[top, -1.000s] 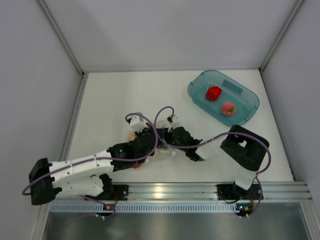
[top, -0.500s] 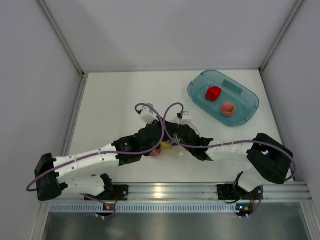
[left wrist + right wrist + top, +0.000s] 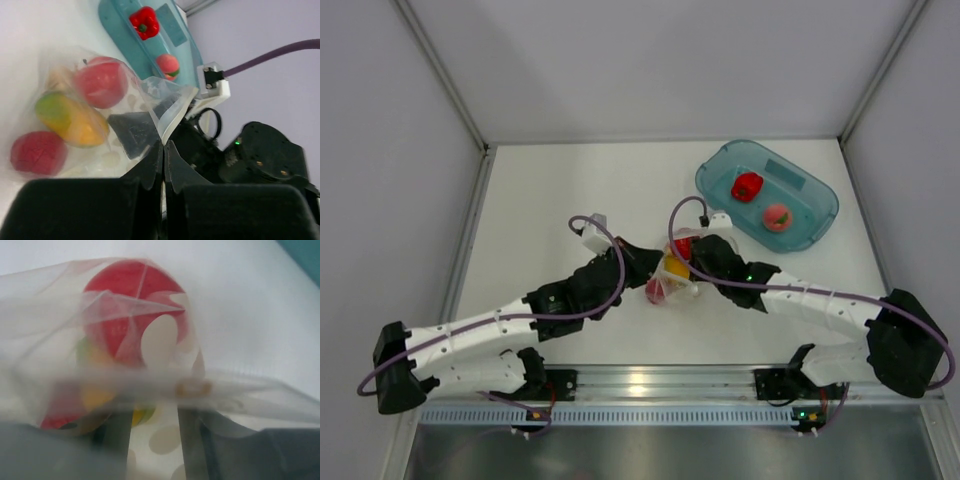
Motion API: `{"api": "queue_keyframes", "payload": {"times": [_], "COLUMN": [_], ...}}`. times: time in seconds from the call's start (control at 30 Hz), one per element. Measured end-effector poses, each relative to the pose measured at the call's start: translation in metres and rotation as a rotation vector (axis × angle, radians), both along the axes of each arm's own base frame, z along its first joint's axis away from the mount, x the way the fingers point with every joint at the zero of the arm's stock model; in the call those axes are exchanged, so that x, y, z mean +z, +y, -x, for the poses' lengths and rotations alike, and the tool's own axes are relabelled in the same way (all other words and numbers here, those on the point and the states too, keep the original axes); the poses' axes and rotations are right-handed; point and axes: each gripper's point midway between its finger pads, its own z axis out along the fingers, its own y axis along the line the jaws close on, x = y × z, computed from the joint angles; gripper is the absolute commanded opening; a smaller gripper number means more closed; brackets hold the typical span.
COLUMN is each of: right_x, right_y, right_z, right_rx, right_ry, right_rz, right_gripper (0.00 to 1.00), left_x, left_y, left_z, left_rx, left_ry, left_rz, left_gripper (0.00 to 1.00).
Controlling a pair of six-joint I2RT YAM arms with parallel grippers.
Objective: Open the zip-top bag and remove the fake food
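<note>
Done: two fake food pieces, red pepper (image 3: 747, 186) and peach (image 3: 777, 217), lie in the tub (image 3: 810, 190) at two o'clock.
Left: three pieces are still inside the zip-top bag (image 3: 670, 283), mid-table, at eight o'clock from the tub.
Left gripper (image 3: 163, 150): pinched tight on the bag's rim.
Right gripper (image 3: 692, 265): at the bag's mouth; its jaws are part open.

**Me:** Where is my overhead sitting?
**Partner:** High, above and behind the arm bases (image 3: 532, 380). It faces down on the whole table (image 3: 550, 200), far off.
**Me:** My left wrist view runs low and close. It looks out past the left gripper (image 3: 163, 150), across the zip-top bag (image 3: 75, 115), toward the teal tub (image 3: 120, 40).
**Partner:** And the right wrist?
**Me:** Pressed against the bag, blurred, peering through its film.
**Partner:** What overlaps?
**Me:** All three views share the bag. The overhead and left wrist views also share the tub.
</note>
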Motion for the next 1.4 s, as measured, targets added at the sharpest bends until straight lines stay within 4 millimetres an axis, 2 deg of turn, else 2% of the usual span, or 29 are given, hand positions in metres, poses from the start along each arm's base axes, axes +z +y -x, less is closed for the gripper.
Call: {"api": "queue_keyframes", "payload": {"times": [0.13, 0.47, 0.7, 0.83, 0.97, 1.1, 1.2, 1.3, 1.4], "right_x": [-0.005, -0.005, -0.035, -0.045, -0.058, -0.062, -0.062, -0.060, -0.057], "right_y": [0.013, 0.053, 0.066, 0.069, 0.072, 0.084, 0.093, 0.101, 0.106], "right_z": [0.008, 0.015, 0.007, 0.005, 0.005, 0.001, -0.004, -0.009, -0.013], "right_rx": [0.098, 0.266, 0.296, 0.295, 0.300, 0.320, 0.335, 0.351, 0.358], "right_ry": [0.030, 0.040, 0.086, 0.100, 0.117, 0.101, 0.080, 0.048, 0.023], "right_rz": [-0.018, -0.141, -0.083, -0.058, -0.043, -0.074, -0.102, -0.124, -0.141], "right_gripper": [0.41, 0.47, 0.59, 0.73, 0.76, 0.73, 0.66, 0.47, 0.40], "left_x": [-0.024, -0.054, -0.068, -0.069, -0.070, -0.072, -0.072, -0.073, -0.073], "left_y": [0.013, 0.026, 0.029, 0.030, 0.032, 0.033, 0.033, 0.033, 0.033], "left_z": [-0.008, -0.025, -0.031, -0.033, -0.035, -0.038, -0.039, -0.039, -0.040], "left_rx": [0.052, 0.146, 0.158, 0.164, 0.164, 0.164, 0.160, 0.154, 0.154], "left_ry": [0.013, -0.009, -0.008, -0.007, 0.000, 0.009, 0.014, 0.018, 0.020], "left_rz": [-0.073, -0.247, -0.316, -0.321, -0.319, -0.319, -0.316, -0.315, -0.314], "left_gripper": [0.00, 0.00, 0.00, 0.00, 0.00, 0.00, 0.00, 0.00, 0.00]}}
